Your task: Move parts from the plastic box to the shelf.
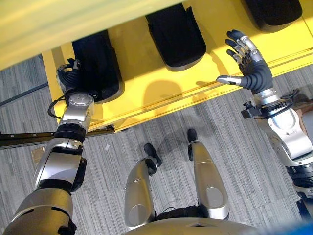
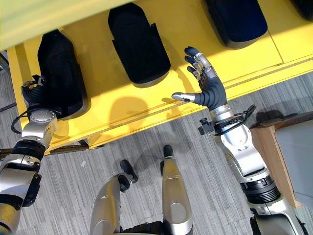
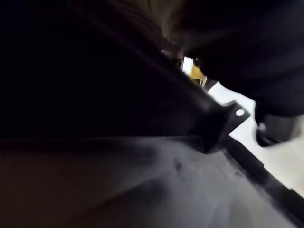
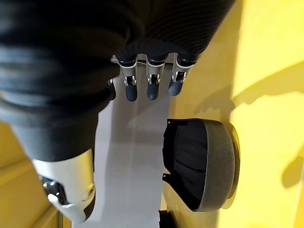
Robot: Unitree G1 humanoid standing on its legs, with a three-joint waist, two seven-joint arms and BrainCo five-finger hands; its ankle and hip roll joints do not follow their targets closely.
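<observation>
Right robot hand point(image 2: 208, 90) hovers with fingers spread and holding nothing over the front edge of the flat yellow shelf point(image 2: 195, 36). Left robot hand point(image 1: 68, 76) rests against the nearest black moulded plastic part point(image 1: 98, 66) at the shelf's end; its grip cannot be made out. Three more black parts point(image 1: 176, 34) lie farther along the shelf, two cut off. No writing is legible.

Silver-grey arms, dark ribbed covers, right hand point(image 2: 208, 88) with dark-tipped silver fingers.
</observation>
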